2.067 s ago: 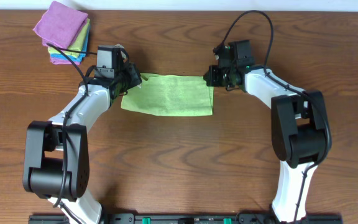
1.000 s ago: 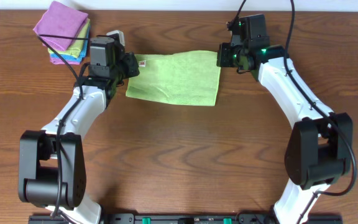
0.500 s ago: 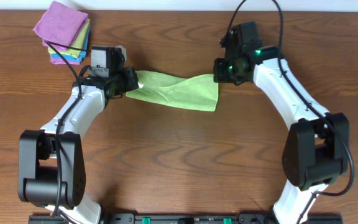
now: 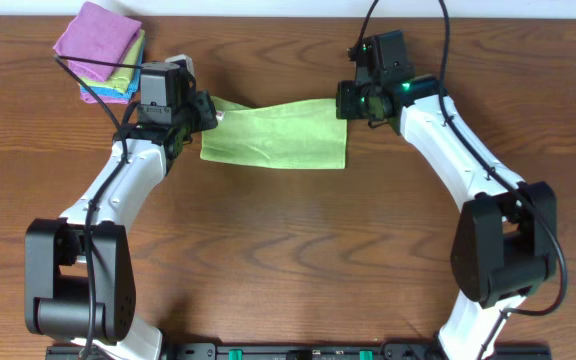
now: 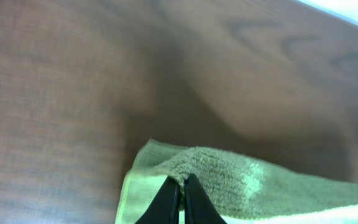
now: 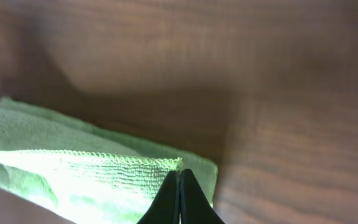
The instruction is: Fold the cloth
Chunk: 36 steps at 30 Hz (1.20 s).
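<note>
Lime-green cloth [image 4: 278,140] sits at the far middle of the table [image 4: 288,260], stretched between the two arms. Its far edge is pinched at both corners and its near edge rests on the wood.

Risks, judged from this position:
- Left gripper [image 4: 206,112]: the jaws are pressed together on a bunched far-left corner. The wrist view shows the left gripper [image 5: 183,182] biting only a small ruck of pile. A thin bite like this could slip if the arms pull apart.
- Centre: the far edge dips between the grips, and the left side looks more gathered than the right. Uneven travel of the two arms would lay the fold askew.
- Right gripper [image 4: 345,100]: the jaws are closed on the far-right corner. The wrist view shows the right gripper [image 6: 179,176] holding right at the stitched hem, with little margin. Two layers appear there, and one could drop free.

Surroundings: a stack of folded cloths [image 4: 103,55], purple on top, lies at the far left, near the left arm's wrist but apart from the cloth. A leftward swing might clip it. Nothing obstructs the near table.
</note>
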{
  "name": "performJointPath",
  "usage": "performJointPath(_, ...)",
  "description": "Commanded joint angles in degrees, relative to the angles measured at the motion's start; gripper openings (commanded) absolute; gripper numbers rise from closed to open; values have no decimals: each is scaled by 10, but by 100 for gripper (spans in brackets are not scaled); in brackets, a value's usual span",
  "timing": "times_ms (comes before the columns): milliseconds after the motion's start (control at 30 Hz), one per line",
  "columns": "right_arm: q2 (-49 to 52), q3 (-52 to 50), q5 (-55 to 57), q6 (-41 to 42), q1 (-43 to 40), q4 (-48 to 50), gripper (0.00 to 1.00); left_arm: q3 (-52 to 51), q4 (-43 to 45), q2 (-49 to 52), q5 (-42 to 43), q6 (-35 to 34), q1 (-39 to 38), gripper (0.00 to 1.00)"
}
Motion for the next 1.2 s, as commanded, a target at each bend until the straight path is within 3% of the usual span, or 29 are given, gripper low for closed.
performJointPath(0,5,6,7,7,20,-34,1,10,-32,-9,-14,10,2,6)
performJointPath(300,5,5,40,15,61,-135,1,10,-131,-9,-14,-3,2,6)
performJointPath(667,12,-1,130,17,66,-129,2,8,-128,0,-16,-5,1,6)
performJointPath(1167,99,-2,107,17,63,-75,2,8,-79,57,-27,-20,1,6)
